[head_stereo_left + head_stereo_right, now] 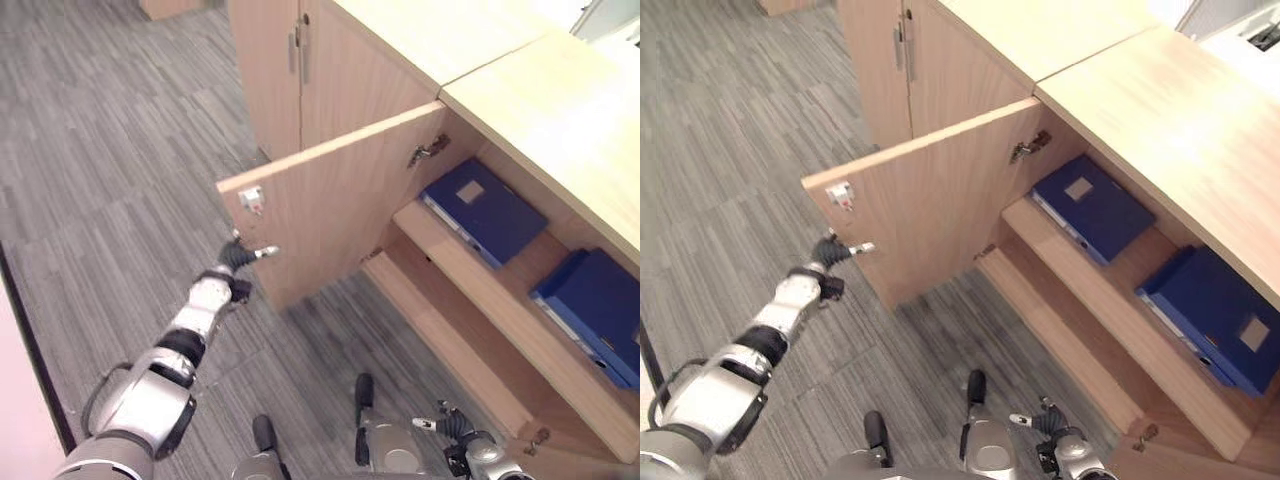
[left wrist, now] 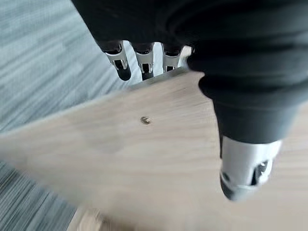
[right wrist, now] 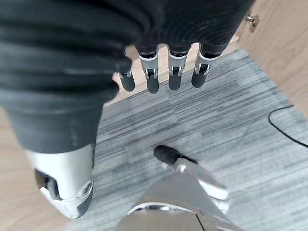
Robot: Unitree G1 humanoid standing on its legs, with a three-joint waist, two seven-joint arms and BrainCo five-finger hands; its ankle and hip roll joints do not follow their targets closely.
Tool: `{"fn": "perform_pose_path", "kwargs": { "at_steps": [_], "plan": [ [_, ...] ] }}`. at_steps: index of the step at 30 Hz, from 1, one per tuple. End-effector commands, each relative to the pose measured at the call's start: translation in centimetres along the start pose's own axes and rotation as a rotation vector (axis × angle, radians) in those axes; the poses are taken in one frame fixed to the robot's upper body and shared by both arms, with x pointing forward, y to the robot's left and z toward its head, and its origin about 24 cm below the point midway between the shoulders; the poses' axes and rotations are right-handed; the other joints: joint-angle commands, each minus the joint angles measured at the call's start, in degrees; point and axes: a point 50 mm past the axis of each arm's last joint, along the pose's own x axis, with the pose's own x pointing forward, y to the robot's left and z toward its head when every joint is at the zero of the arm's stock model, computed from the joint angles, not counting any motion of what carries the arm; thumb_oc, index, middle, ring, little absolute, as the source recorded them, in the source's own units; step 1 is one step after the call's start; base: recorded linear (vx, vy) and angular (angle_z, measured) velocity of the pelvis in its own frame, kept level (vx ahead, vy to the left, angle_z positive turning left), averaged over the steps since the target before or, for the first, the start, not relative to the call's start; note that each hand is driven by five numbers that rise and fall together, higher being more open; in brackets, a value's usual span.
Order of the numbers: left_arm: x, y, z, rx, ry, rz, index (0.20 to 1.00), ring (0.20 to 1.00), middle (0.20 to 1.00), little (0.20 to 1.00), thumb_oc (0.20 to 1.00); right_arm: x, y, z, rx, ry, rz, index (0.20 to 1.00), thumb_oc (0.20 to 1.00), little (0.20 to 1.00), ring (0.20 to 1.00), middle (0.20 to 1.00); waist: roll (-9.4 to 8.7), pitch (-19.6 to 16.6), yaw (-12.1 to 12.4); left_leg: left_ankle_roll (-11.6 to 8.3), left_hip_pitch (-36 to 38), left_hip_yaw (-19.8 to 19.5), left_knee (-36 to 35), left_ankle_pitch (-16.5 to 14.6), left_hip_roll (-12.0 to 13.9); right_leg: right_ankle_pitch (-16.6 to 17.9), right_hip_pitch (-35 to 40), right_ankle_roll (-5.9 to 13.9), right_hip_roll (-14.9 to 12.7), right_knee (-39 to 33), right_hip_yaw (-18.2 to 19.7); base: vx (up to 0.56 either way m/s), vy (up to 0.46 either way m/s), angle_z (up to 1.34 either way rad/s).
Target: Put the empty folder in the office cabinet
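The office cabinet (image 1: 540, 110) stands with one wooden door (image 1: 330, 200) swung out over the floor. Two blue folders lie flat on its inner shelf, one (image 1: 480, 208) towards the hinge side and one (image 1: 595, 310) further right. My left hand (image 1: 238, 258) is at the door's free edge, just below the lock. In the left wrist view its straight fingers (image 2: 144, 60) reach past the door's edge (image 2: 144, 159) and the thumb rests on the door's face. My right hand (image 1: 452, 422) hangs low in front of the cabinet, open and holding nothing, its fingers (image 3: 154, 77) straight above the carpet.
A lower shelf (image 1: 440, 335) runs beneath the folders. To the left is a closed pair of doors with metal handles (image 1: 298, 45). Grey striped carpet (image 1: 110, 180) spreads out to the left of the open door.
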Motion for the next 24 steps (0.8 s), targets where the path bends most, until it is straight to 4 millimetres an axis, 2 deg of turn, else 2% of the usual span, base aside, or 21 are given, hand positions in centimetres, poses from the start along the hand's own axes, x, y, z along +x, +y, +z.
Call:
{"fn": "perform_pose_path", "kwargs": {
  "at_steps": [1, 2, 4, 5, 8, 10, 14, 15, 17, 18, 19, 21, 24],
  "plan": [
    [-0.9, -6.7, -0.4, 0.068, -0.052, -0.321, 1.000, 1.000, 1.000, 1.000, 1.000, 0.0, -0.8, -0.4, 0.022, 0.028, -0.025, 1.000, 1.000, 1.000, 1.000, 1.000, 2.51, -2.96, -0.68, 0.21, -3.41, -3.49, 5.06, -2.65, 0.19, -5.76, -0.51, 6.92, -4.03, 5.32, 2.45, 0.08, 0.062, 0.17],
    [-0.9, -6.7, -0.4, 0.068, -0.051, -0.322, 1.000, 1.000, 1.000, 1.000, 1.000, 0.0, -0.8, -0.4, 0.022, 0.029, -0.025, 1.000, 1.000, 1.000, 1.000, 1.000, 2.48, -3.02, -0.67, 0.22, -3.35, -3.49, 5.02, -2.65, 0.18, -5.76, -0.45, 6.93, -4.03, 5.29, 2.44, 0.05, 0.045, 0.09],
    [-2.6, -7.0, -2.4, 0.057, -0.008, -0.378, 1.000, 1.000, 1.000, 1.000, 1.000, -0.2, -1.0, -1.2, 0.052, 0.052, -0.031, 1.000, 1.000, 1.000, 1.000, 1.000, 3.18, -4.15, -0.17, 0.51, -2.28, -3.63, 4.80, -3.12, -0.35, -5.99, 0.88, 7.15, -4.61, 5.14, 2.07, 0.07, 0.070, 0.07],
    [-4.2, -7.1, -3.5, 0.049, 0.010, -0.427, 1.000, 1.000, 1.000, 1.000, 1.000, -0.4, -1.0, -2.0, 0.080, 0.077, -0.034, 1.000, 1.000, 1.000, 1.000, 1.000, 3.62, -5.11, 0.22, 0.81, -1.37, -3.71, 4.61, -3.48, -0.86, -6.14, 1.81, 7.35, -5.03, 5.15, 1.82, 0.09, 0.095, 0.04],
    [-6.3, -7.3, -5.5, -0.005, 0.066, -0.465, 1.000, 1.000, 1.000, 1.000, 1.000, -0.4, -0.8, -2.1, 0.114, 0.089, -0.034, 1.000, 1.000, 1.000, 1.000, 1.000, 4.29, -5.35, 0.92, 1.56, 0.62, -2.50, 3.62, -4.04, -1.42, -5.66, 1.52, 7.95, -5.61, 6.83, 0.54, 0.02, 0.077, 0.06],
    [-6.6, -7.3, -5.6, -0.004, 0.068, -0.472, 1.000, 1.000, 1.000, 1.000, 1.000, -0.3, -0.8, -1.9, 0.125, 0.085, -0.036, 1.000, 1.000, 1.000, 1.000, 1.000, 4.42, -5.08, 1.18, 1.69, 1.14, -1.71, 3.37, -4.04, -1.41, -5.54, 1.24, 8.13, -5.70, 7.69, 0.33, -0.03, 0.037, -0.21],
    [-7.4, -7.4, -5.7, 0.022, 0.062, -0.516, 1.000, 1.000, 1.000, 1.000, 1.000, -0.1, -0.6, -1.2, 0.164, 0.074, -0.034, 1.000, 1.000, 1.000, 1.000, 1.000, 6.04, -4.35, 1.24, 1.83, 2.41, 0.68, 3.04, -3.59, -0.67, -5.92, -0.31, 8.65, -6.37, 13.36, -1.52, -0.06, 0.012, -0.36],
    [-7.6, -7.3, -5.8, 0.028, 0.062, -0.524, 1.000, 1.000, 1.000, 1.000, 1.000, -0.1, -0.6, -1.1, 0.162, 0.071, -0.031, 1.000, 1.000, 1.000, 1.000, 1.000, 6.61, -4.31, 1.53, 2.03, 2.51, 1.58, 3.17, -3.59, -0.43, -6.14, -0.47, 8.47, -7.00, 15.10, -3.92, -0.08, 0.025, -0.49],
    [-8.1, -7.1, -6.2, 0.041, 0.082, -0.535, 1.000, 1.000, 1.000, 1.000, 1.000, 0.0, -0.5, -0.9, 0.146, 0.072, -0.027, 1.000, 1.000, 1.000, 1.000, 1.000, 7.54, -4.42, 2.41, 2.15, 2.94, 4.03, 3.65, -3.93, -0.18, -8.24, 0.80, 7.18, -9.39, 18.52, -12.61, -0.04, 0.018, -0.77],
    [-8.3, -7.0, -6.6, 0.037, 0.102, -0.534, 1.000, 1.000, 1.000, 1.000, 1.000, 0.0, -0.4, -1.1, 0.133, 0.078, -0.022, 1.000, 1.000, 1.000, 1.000, 1.000, 7.59, -5.26, 3.22, 1.87, 3.07, 4.84, 3.58, -4.53, -0.40, -9.14, 2.29, 7.25, -9.82, 17.91, -15.65, -0.03, -0.057, -0.83],
    [-8.8, -7.2, -7.1, 0.020, 0.117, -0.530, 1.000, 1.000, 1.000, 1.000, 1.000, -0.1, -0.2, -1.3, 0.120, 0.085, -0.020, 1.000, 1.000, 1.000, 1.000, 1.000, 7.43, -5.67, 3.02, 2.03, 3.28, 6.67, 3.91, -3.86, -0.35, -8.09, 3.26, 6.40, -10.40, 16.82, -18.33, -0.01, -0.093, -0.85],
    [-9.2, -8.0, -7.8, -0.024, 0.141, -0.524, 1.000, 1.000, 1.000, 1.000, 1.000, -0.2, -0.2, -2.0, 0.101, 0.112, -0.015, 1.000, 1.000, 1.000, 1.000, 1.000, 8.04, -7.29, 2.45, 1.62, 4.09, 8.49, 4.13, -3.43, -0.09, -8.03, 4.30, 5.86, -9.08, 12.76, -16.70, 0.05, -0.154, -0.80],
    [-9.2, -8.7, -8.1, -0.073, 0.159, -0.500, 1.000, 1.000, 1.000, 1.000, 1.000, -0.4, -0.4, -2.4, 0.085, 0.123, -0.018, 1.000, 1.000, 1.000, 1.000, 1.000, 8.58, -7.90, 1.85, 1.01, 4.57, 9.69, 4.44, -3.17, 0.66, -7.95, 5.28, 5.64, -7.41, 9.87, -15.91, 0.04, -0.159, -0.62]
  ]
}}
